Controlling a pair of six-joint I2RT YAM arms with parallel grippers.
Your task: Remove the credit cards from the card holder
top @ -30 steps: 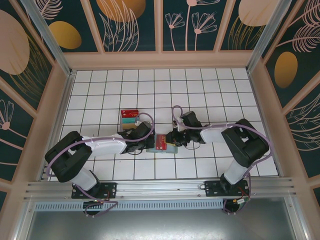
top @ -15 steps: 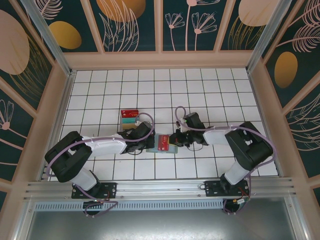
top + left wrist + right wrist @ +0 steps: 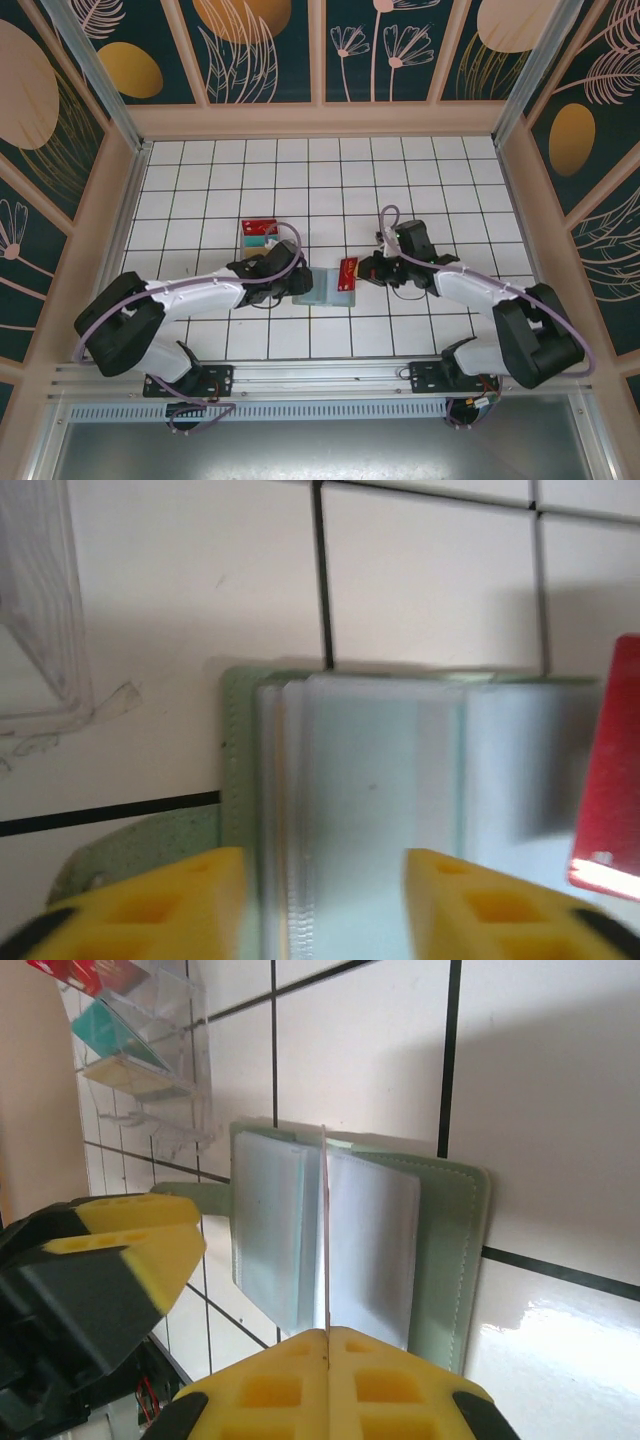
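Nearby, clear tray (image 3: 258, 239) beside left pincer (image 3: 297, 284), red card (image 3: 347, 273) in right pincer (image 3: 359, 270)

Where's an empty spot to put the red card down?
Bare tiles run between the clear tray and the back wall, and in the near row before the card holder. Crowded: the middle, where left gripper and right gripper meet.

The card holder (image 3: 318, 290) is grey-green outside and pale blue inside. The credit card (image 3: 347, 273) is red. The worktop (image 3: 420, 170) is white tile with black grid lines. The walls (image 3: 270, 50) are dark teal with pink and gold plant motifs.
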